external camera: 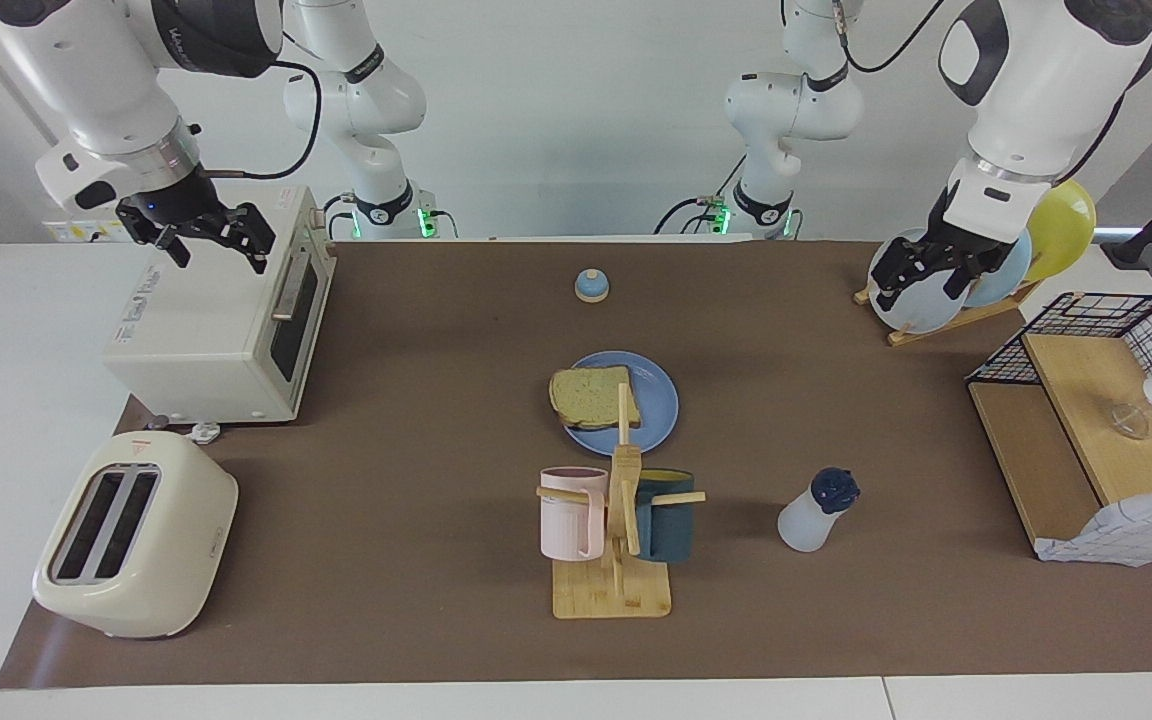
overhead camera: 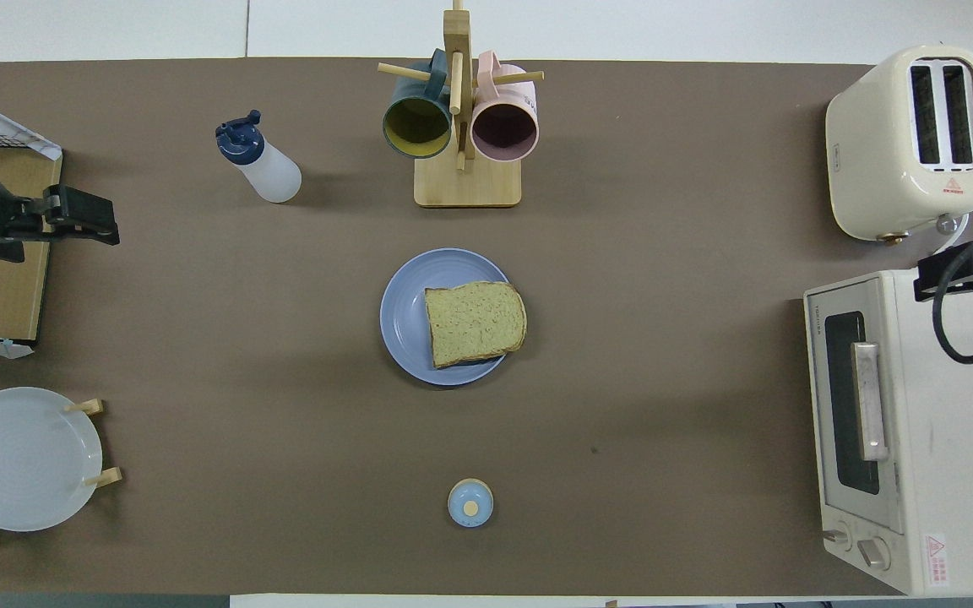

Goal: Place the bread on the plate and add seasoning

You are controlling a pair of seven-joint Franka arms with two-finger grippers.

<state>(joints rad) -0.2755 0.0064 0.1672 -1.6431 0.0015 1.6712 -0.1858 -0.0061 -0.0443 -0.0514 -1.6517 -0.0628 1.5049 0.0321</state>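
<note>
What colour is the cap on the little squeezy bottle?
Dark navy blue. The cap sits on a cloudy white bottle, clearest in the overhead view.

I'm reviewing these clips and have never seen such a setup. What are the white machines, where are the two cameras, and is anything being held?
They are two robot arms at a table, each ending in a two-fingered end effector. One picture faces the robots from across the table; the other looks steeply down from above their own end, so the sides are swapped between them.

The bread lies on the blue plate mid-table. The seasoning bottle stands beside a mug rack, both farther from the robots than the plate. A bell sits nearer to them. A toaster and a toaster oven are at the right arm's end, a plate rack and a shelf at the left arm's.

The right end effector is over the oven, the left end effector over the plate rack. Both are open and hold nothing.
</note>
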